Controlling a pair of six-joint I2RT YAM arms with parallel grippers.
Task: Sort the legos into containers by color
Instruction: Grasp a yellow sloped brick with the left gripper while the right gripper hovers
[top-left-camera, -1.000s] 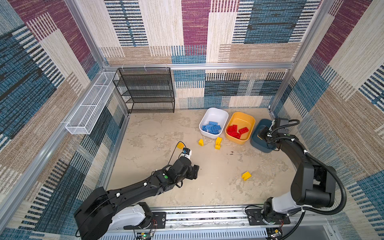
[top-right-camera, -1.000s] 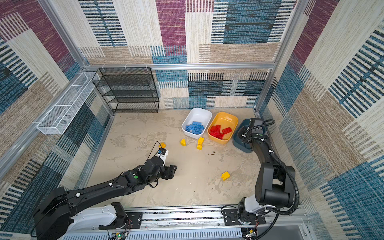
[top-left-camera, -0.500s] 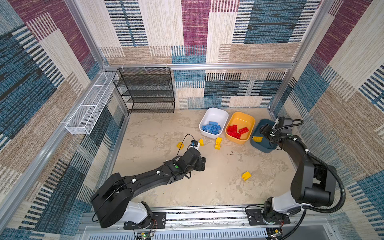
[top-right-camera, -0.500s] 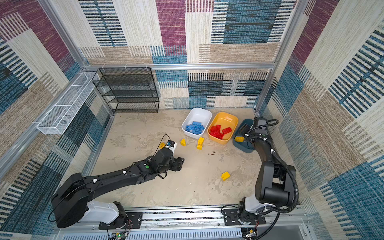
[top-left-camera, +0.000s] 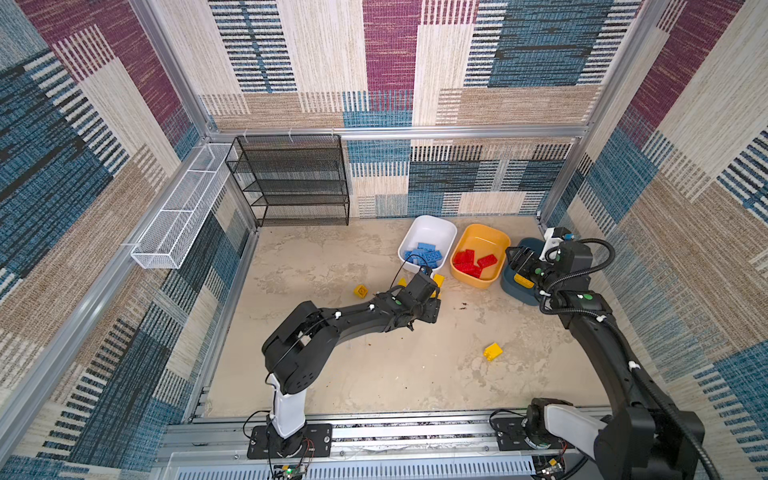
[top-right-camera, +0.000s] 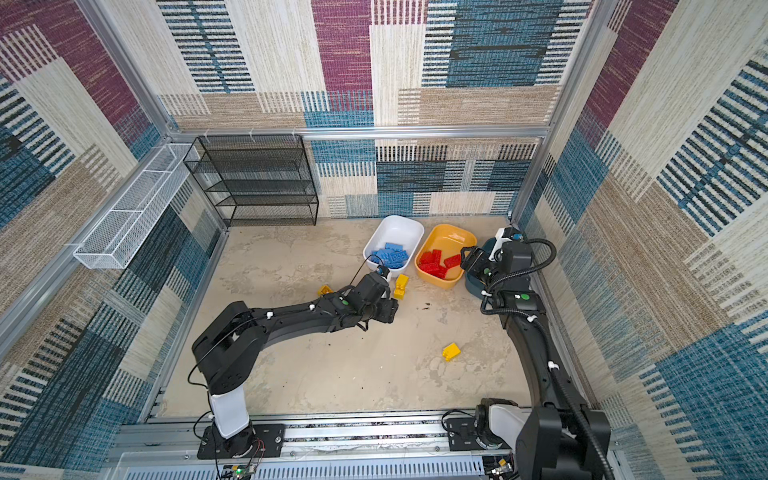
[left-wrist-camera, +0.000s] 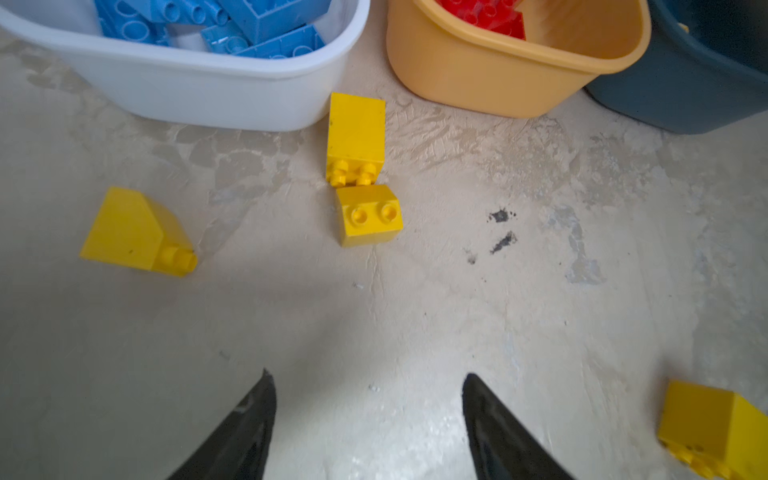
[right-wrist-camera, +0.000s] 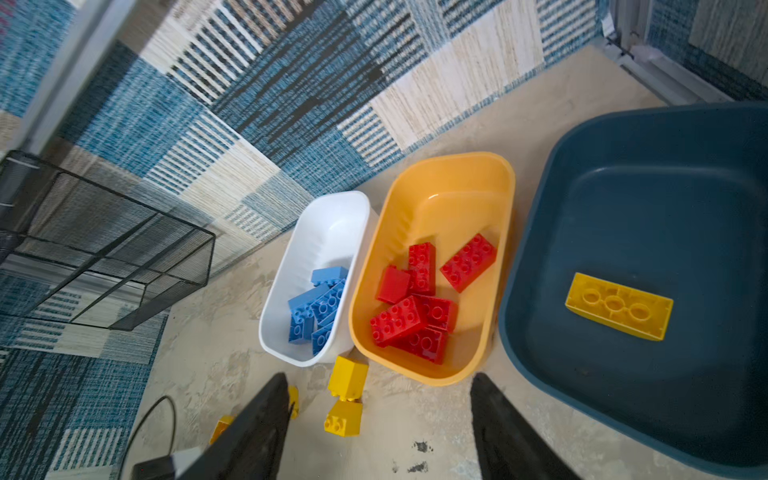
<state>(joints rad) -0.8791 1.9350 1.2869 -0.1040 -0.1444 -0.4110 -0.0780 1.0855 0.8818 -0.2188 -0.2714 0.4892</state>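
So, quick update: the right end effector has just let go. A second ago it was pinched shut over the dark teal tub. Now its fingers stand well apart with nothing between them, and a flat yellow brick lies hollow side up on the tub floor. It's the only yellow one I can see in there. I'd say it also settles which tub takes yellow, since the white tub has only blue bricks and the yellow-orange tub only red bricks.

Meanwhile the left end effector has swung from the lower left of the top views up toward the middle. It's open too, holding nothing. In its wrist view, a yellow block and a small sloped brick sit end to end straight ahead of the fingers, near but not reached yet. The block lies just beside the white tub's wall.

A yellow wedge lies off to one side of that pair. In a top view, another yellow brick sits left of the wrist. A lone yellow brick sits lower right on the table. So five yellows are still loose by my count.
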